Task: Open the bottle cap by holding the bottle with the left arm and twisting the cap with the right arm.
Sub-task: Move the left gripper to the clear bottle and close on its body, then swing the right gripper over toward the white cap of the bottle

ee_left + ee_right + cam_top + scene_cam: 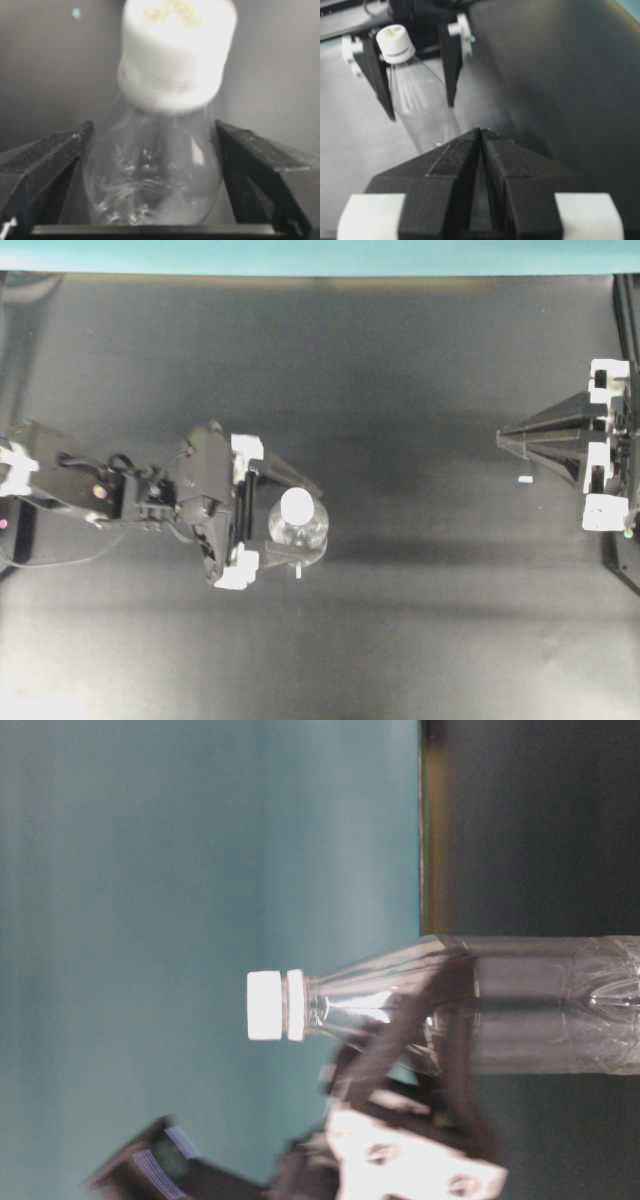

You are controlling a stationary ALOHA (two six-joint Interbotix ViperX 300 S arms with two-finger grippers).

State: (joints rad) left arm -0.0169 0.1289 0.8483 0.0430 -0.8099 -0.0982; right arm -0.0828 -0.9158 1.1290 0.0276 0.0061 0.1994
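Note:
The clear bottle (305,532) stands upright left of the table's middle, its white bottle cap (297,505) on top. My left gripper (320,522) is open around the bottle's body, one finger on each side. The left wrist view shows the bottle (150,175) filling the gap between the black fingers (55,155), with the cap (175,45) above. I cannot tell if they touch it. My right gripper (502,437) is shut and empty at the far right, pointing at the bottle. Its wrist view shows the closed tips (481,131) well short of the bottle (422,105) and cap (395,42).
A small white scrap (524,480) lies on the dark table just below the right gripper's tip. A teal wall (320,255) runs along the far edge. In the table-level view the bottle (520,1005) appears sideways, with the cap (265,1005) at its left.

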